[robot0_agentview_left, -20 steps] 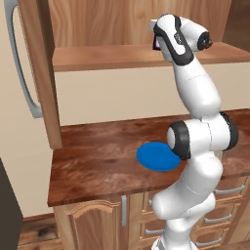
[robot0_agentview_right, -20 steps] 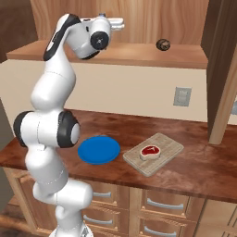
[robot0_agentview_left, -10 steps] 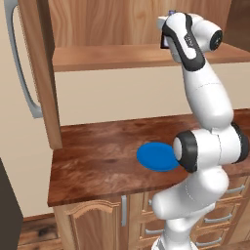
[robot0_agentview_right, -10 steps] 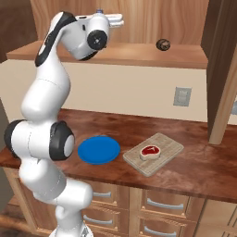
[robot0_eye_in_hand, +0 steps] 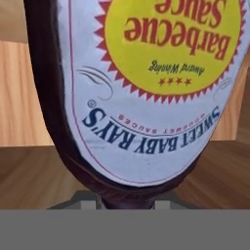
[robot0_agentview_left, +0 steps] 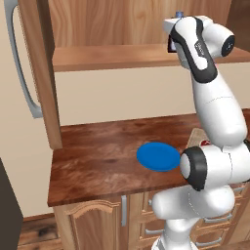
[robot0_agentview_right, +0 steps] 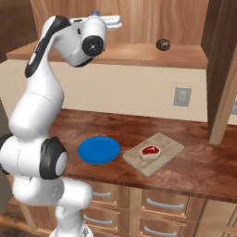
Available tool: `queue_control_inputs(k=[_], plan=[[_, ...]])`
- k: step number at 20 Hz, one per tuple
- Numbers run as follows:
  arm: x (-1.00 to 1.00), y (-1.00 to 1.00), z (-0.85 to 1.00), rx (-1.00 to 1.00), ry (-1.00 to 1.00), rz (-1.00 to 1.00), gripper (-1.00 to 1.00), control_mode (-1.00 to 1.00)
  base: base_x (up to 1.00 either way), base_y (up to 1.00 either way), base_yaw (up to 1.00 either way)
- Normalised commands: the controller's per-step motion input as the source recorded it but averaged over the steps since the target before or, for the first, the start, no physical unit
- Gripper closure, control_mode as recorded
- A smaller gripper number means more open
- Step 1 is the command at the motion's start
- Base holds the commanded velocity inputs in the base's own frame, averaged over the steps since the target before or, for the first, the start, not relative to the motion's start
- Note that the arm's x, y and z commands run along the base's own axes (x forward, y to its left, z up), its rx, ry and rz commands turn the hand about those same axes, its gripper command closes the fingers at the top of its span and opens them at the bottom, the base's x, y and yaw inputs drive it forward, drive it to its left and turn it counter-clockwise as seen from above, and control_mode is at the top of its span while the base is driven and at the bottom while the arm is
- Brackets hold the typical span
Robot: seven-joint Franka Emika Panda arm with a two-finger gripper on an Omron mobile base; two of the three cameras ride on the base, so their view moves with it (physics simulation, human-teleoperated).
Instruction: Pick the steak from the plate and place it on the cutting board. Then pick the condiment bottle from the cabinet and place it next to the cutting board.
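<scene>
The condiment bottle (robot0_eye_in_hand: 141, 97) looms close in the hand view, dark with a white and yellow barbecue-sauce label, and my gripper (robot0_eye_in_hand: 125, 199) is shut on it. Its blue cap (robot0_agentview_right: 96, 13) pokes up above my hand in front of the cabinet (robot0_agentview_right: 139, 52) shelf ledge, and the cap (robot0_agentview_left: 179, 13) also peeks out in the left base view. Down on the counter, the steak (robot0_agentview_right: 149, 151) lies on the cutting board (robot0_agentview_right: 167, 147). Left of the board sits the blue plate (robot0_agentview_right: 98, 149), bare, also seen from the left side (robot0_agentview_left: 157, 156).
A brown round lump (robot0_agentview_right: 162, 44) rests further right on the shelf. A wooden side panel (robot0_agentview_right: 222, 74) rises at the counter's right end and a tall one (robot0_agentview_left: 41, 73) at its left. A wall socket (robot0_agentview_right: 182, 96) is behind the board.
The arm's elbow and lower links have swung and the hand has drawn back from the shelf. The jaws have closed slightly tighter on the bottle.
</scene>
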Motion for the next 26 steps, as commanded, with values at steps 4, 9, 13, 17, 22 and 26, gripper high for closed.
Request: queue_control_inputs(k=[4,9,13,17,22,26], plan=[[-0.53,0.0,0.0,0.0,0.0,0.0,1.0,-1.0,0.0,0.0,0.0],[-0.55,0.0,0.02,0.0,0.0,0.0,1.0,-1.0,0.0,0.0,0.0],[-0.55,0.0,0.0,0.0,0.0,0.0,1.0,-1.0,0.0,0.0,0.0],[-0.53,0.0,0.0,0.0,0.0,0.0,1.0,-1.0,0.0,0.0,0.0],[-0.49,0.0,0.0,0.0,0.0,0.0,1.0,-1.0,0.0,0.0,0.0],[-0.44,0.0,0.0,0.0,0.0,0.0,1.0,-1.0,0.0,0.0,0.0]])
